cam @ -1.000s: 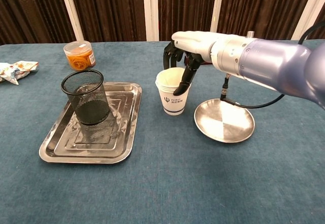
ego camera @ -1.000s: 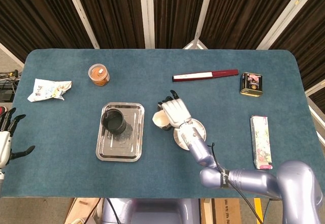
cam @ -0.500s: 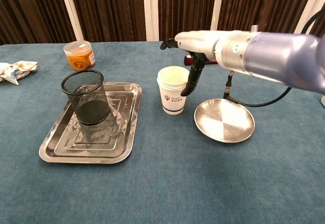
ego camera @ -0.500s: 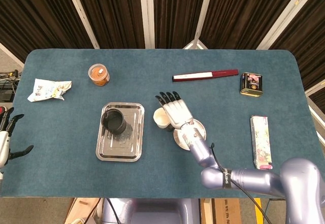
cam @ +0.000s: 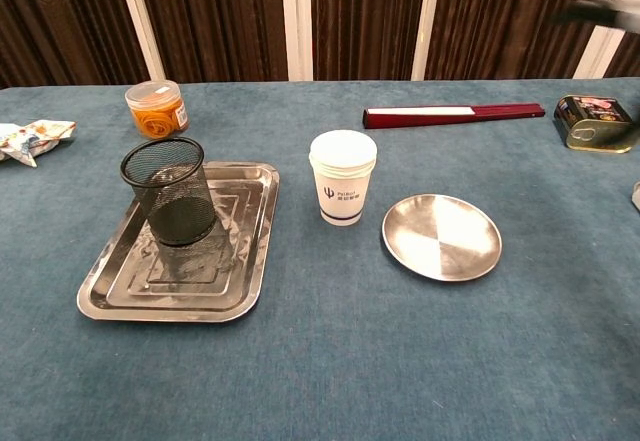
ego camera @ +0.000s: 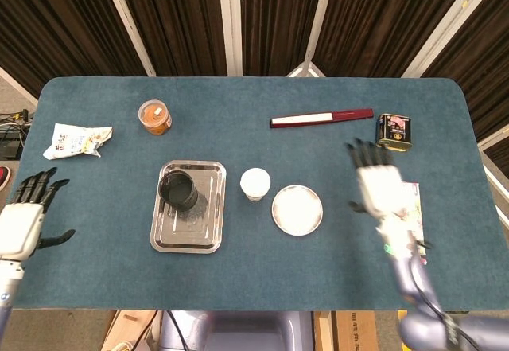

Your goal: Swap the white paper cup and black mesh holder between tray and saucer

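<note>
The white paper cup (cam: 343, 189) stands upright on the blue tablecloth (cam: 330, 361), between the steel tray (cam: 246, 261) on its left and the round steel saucer (cam: 441, 236) on its right, touching neither; the black mesh holder (cam: 170, 190) stands upright on the far part of the tray; the saucer carries nothing. In the head view the right hand (ego camera: 377, 184) hangs over the right part of the table, well apart from the cup and saucer, its fingers spread and grasping nothing, partly above a flat printed packet (ego camera: 411, 224); in the chest view only a blurred dark tip shows at the top right corner. The left hand (ego camera: 24, 220) hovers over the left edge of the table, fingers apart, likewise released and holding nothing. Far left on the cloth sit an orange-filled plastic tub (cam: 157, 108) and a crumpled snack bag (cam: 30, 139); far right lie a long dark red box (cam: 455, 114) and a small black and gold tin (cam: 593, 121).
</note>
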Robot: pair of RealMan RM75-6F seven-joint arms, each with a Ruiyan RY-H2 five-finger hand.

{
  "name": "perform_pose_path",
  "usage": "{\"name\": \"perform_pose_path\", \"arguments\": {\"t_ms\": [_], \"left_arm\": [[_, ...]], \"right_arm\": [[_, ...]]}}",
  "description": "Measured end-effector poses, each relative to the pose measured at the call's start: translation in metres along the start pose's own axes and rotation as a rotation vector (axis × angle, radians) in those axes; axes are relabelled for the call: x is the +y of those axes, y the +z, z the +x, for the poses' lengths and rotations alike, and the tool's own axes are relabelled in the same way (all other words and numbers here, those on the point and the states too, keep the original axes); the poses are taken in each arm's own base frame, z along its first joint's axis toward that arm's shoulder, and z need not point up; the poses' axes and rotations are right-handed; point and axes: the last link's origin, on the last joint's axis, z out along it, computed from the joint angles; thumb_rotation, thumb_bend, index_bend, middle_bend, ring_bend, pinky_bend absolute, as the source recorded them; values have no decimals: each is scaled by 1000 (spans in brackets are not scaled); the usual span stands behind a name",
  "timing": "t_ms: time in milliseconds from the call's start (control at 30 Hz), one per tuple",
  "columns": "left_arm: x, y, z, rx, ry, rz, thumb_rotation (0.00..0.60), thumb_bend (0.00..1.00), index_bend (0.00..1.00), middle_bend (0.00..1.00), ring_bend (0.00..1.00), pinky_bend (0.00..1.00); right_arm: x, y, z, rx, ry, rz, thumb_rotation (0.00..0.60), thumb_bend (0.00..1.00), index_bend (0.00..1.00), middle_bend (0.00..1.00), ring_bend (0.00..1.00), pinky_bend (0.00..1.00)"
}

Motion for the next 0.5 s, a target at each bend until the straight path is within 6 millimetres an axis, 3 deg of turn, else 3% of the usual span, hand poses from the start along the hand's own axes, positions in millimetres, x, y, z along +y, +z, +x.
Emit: {"name": "perform_pose_path", "arguments": {"t_ms": [100, 233, 400, 500], "left_arm": [[16, 17, 1, -44, -2, -47, 600, 17, 132, 0, 0, 41], [41, 43, -3, -135, 20, -102, 600, 9, 132, 0, 0, 41], [73, 74, -8, -227, 32, -131, 600, 8, 132, 0, 0, 41], [93, 89, -15, -264, 25, -157, 600, 8, 132, 0, 0, 41]], "right_arm": [[39, -43, -19, -50, 36, -48, 600, 0, 0, 0, 0, 0], [72, -82, -37, -94, 94, -100, 600, 0, 0, 0, 0, 0], [97, -101, -53, -120, 102, -133, 600, 0, 0, 0, 0, 0], [99, -102, -56, -127, 104, -140, 600, 0, 0, 0, 0, 0]]}}
